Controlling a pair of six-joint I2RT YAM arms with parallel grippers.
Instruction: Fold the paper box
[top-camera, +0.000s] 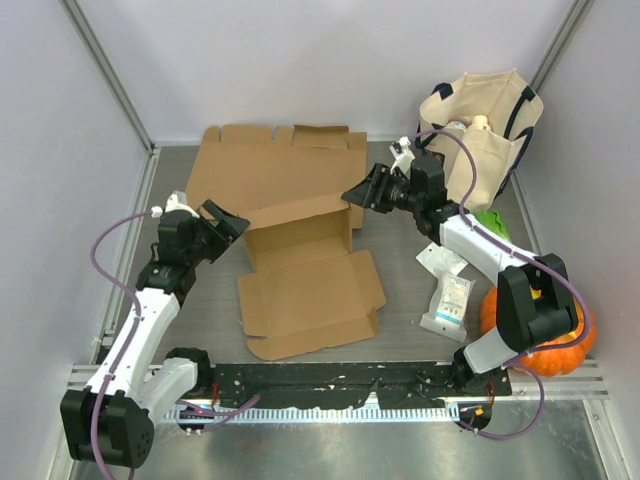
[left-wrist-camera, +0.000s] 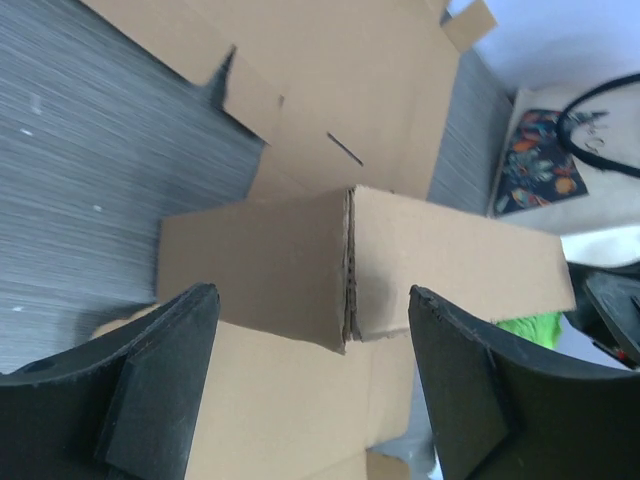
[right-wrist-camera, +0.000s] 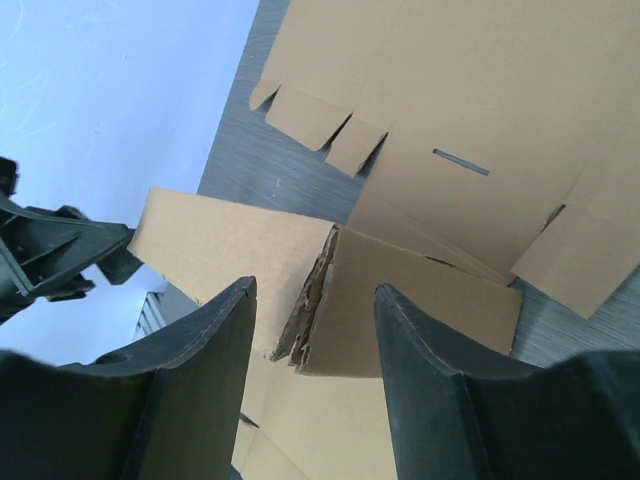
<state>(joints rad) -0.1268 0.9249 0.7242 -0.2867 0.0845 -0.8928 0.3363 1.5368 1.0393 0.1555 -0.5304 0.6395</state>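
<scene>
Left jaws gape wide and empty, the raised wall (left-wrist-camera: 350, 260) of the box (top-camera: 310, 290) just ahead; right jaws, less open, hold nothing at its other end. Box lies mostly unfolded mid-desk (top-camera: 400, 310), flaps spread flat

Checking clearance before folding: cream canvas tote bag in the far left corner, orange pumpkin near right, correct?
No. The top external view shows the cream canvas tote bag in the far right corner; the orange pumpkin is near right.
</scene>
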